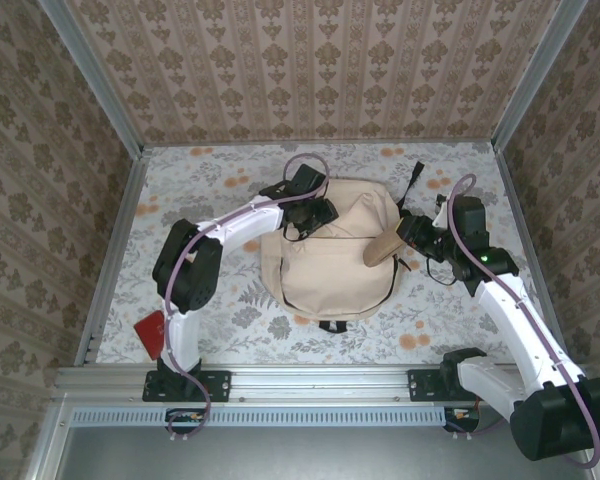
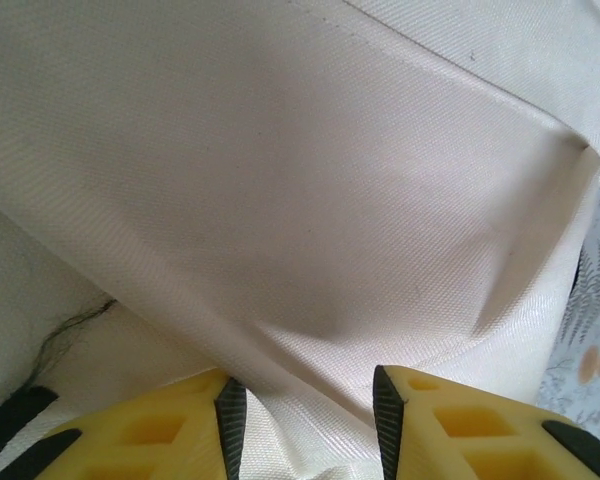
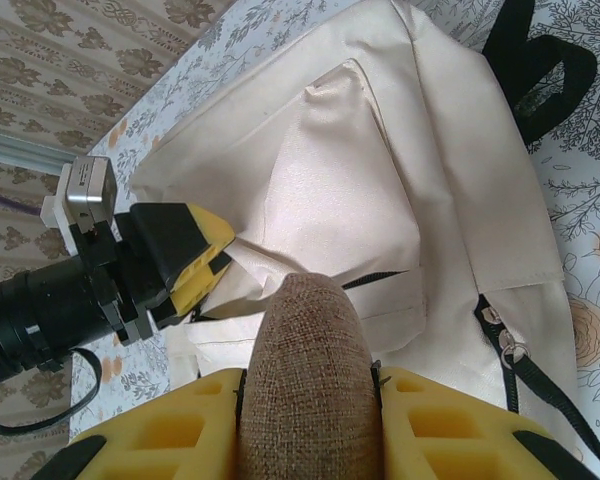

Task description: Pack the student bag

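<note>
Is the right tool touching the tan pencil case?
Touching. The right wrist view shows the right tool closed on the tan pencil case, its fingers against both sides.

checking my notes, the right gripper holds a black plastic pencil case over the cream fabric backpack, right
Not black plastic: the right gripper holds a tan burlap pencil case over the cream fabric backpack; the right wrist view shows it.

Cream student bag (image 1: pixel 325 275), floral-patterned table (image 1: pixel 242 325)
</note>
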### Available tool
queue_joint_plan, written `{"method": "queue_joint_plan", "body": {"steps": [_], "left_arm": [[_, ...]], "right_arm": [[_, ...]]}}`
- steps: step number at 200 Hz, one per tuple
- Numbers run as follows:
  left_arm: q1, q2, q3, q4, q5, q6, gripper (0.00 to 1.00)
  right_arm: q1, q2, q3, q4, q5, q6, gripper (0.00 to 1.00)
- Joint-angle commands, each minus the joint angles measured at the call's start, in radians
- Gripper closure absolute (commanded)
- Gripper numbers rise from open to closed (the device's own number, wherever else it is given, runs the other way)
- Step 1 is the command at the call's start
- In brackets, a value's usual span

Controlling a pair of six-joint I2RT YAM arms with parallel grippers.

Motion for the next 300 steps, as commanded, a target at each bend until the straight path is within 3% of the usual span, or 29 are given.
{"method": "queue_joint_plan", "body": {"steps": [1,44,83,110,171,222,300], "left_arm": [[0.005,0.019,-0.023,0.038,0.027,-0.067,0.62],[0.002,0.013,-0.075,0.103,0.046,-0.118,0.69],[0.000,-0.025,-0.073,0.113,0.036,-0.108,0.91],[0.000,-0.087,-0.067,0.117,0.037,-0.082,1.00],[-0.009,-0.230,-0.117,0.131,0.052,-0.075,1.00],[-0.025,-0.378,-0.247,0.148,-0.058,-0.119,1.00],[-0.001,-0.277,-0.168,0.121,0.006,-0.087,1.00]], "right_arm": [[-0.004,-0.025,-0.009,0.015,-0.025,0.010,0.72],[-0.004,-0.025,-0.010,0.019,-0.026,0.016,0.72],[-0.004,-0.033,-0.015,0.037,-0.031,0.035,0.73],[-0.004,-0.065,-0.050,0.112,-0.038,0.087,0.74],[-0.002,-0.093,-0.147,0.312,-0.073,0.241,0.76],[0.036,-0.029,-0.195,0.394,-0.106,0.292,0.77],[0.173,0.082,-0.265,0.598,-0.001,0.377,0.80]]}}
